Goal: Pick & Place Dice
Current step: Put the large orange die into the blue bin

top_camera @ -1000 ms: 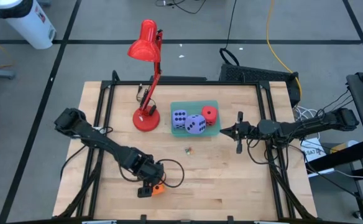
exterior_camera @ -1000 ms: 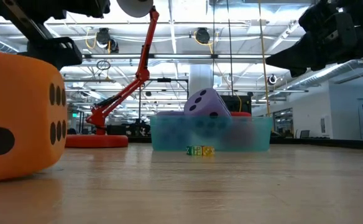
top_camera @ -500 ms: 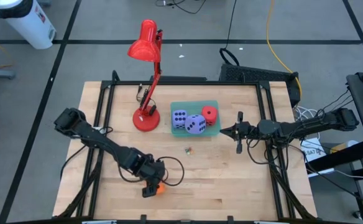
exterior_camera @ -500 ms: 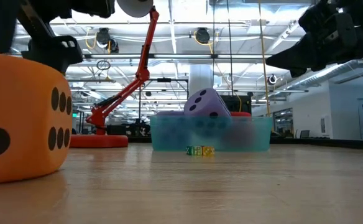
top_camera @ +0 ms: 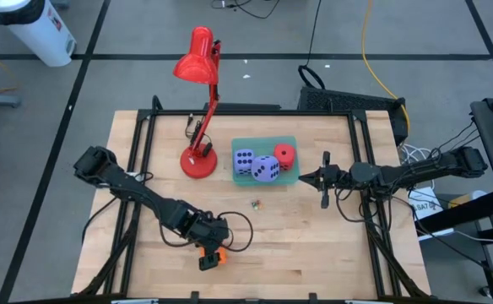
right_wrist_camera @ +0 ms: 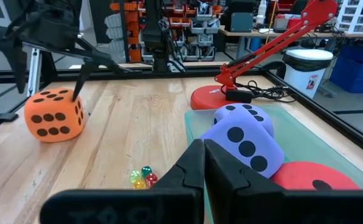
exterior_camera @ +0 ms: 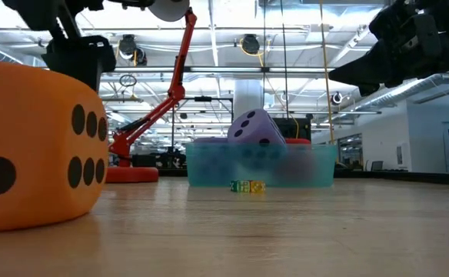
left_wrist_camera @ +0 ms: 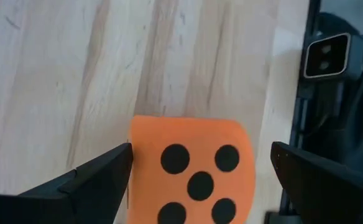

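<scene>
Orange die [left_wrist_camera: 192,171] sits on the wooden counter [top_camera: 314,245] near its front edge, between the widely spread fingers [left_wrist_camera: 88,186] of the left gripper [top_camera: 209,256], which is lowered over it; in the left wrist view a finger stands at each side of the die with a gap showing only at the right one, so nothing is gripped. From the low view the orange die [exterior_camera: 36,146] fills the near left, resting flat on the boards. Farther back, at the counter's middle, a flat teal tray [top_camera: 290,142] holds two purple-blue dice [top_camera: 256,164] side by side and a red die [top_camera: 284,155] at its right end. A few tiny coloured beads [top_camera: 256,203] lie just in front of the tray. A red desk lamp [top_camera: 200,160] stands just left of the tray. The right gripper [top_camera: 324,179] hovers right of the tray, its fingers pressed together and empty. Bare wood lies open between the orange die and the tray.
</scene>
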Robot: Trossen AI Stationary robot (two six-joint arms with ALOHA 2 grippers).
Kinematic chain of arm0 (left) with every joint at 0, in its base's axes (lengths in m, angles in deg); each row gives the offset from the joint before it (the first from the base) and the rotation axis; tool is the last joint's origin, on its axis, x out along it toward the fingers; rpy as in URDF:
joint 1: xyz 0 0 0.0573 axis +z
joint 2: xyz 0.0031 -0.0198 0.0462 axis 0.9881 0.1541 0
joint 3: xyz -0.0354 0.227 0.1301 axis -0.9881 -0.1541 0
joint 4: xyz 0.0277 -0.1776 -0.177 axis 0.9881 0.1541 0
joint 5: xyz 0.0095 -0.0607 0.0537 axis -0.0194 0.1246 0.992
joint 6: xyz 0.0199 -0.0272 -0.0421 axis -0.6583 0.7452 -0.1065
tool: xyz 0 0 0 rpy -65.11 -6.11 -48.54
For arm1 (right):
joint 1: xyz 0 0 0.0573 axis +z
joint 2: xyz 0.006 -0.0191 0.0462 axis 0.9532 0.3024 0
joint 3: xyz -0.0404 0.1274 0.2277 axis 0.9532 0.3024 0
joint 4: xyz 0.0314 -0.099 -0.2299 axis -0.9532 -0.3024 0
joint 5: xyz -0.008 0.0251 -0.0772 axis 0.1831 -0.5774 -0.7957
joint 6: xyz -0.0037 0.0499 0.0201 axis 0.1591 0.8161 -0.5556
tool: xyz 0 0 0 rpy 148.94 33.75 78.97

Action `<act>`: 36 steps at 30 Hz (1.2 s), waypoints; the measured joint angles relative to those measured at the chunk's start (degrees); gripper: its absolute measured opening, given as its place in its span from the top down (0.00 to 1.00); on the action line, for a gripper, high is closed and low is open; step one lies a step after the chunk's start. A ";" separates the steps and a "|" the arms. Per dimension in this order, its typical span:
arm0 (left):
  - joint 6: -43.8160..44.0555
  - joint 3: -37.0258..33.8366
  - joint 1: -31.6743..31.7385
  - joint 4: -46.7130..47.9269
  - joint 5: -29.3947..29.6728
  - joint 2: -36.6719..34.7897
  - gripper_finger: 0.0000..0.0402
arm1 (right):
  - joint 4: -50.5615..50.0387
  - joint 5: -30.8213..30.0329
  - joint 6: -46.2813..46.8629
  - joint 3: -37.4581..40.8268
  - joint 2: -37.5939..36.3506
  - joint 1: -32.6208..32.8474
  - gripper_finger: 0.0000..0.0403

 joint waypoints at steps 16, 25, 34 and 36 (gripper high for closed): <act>-1.89 0.00 0.00 2.34 -0.85 0.00 0.03 | -0.24 0.00 -0.10 0.00 0.00 0.00 1.00; 0.61 0.00 -0.17 6.40 -3.60 -0.15 0.01 | -0.24 0.00 -0.08 0.00 0.00 0.00 1.00; 3.12 2.53 -2.78 10.25 -0.59 -1.22 0.00 | -0.26 -0.02 -0.10 0.04 0.00 0.00 1.00; 2.27 4.92 -3.92 13.86 3.37 -1.20 0.00 | -0.37 0.00 -0.10 0.04 0.00 0.00 1.00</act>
